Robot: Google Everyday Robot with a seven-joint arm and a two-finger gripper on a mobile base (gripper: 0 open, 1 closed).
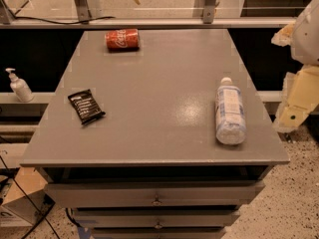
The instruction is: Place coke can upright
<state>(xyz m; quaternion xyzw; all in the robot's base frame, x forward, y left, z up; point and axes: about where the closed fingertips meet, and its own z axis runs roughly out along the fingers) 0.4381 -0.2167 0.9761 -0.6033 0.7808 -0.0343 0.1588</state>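
The coke can lies on its side close to the far edge of the surface, left of centre. The tool hangs beyond the right edge, well apart from the can, and I cannot tell whether it is spread or pressed together. A glancing touch could roll the can off the back. A low reach could knock the water bottle, which lies near the right edge. The middle offers open room, and the black packet sits clear on the left.

coke can red, white script | bottle clear | packet black | hand cream, beyond left edge
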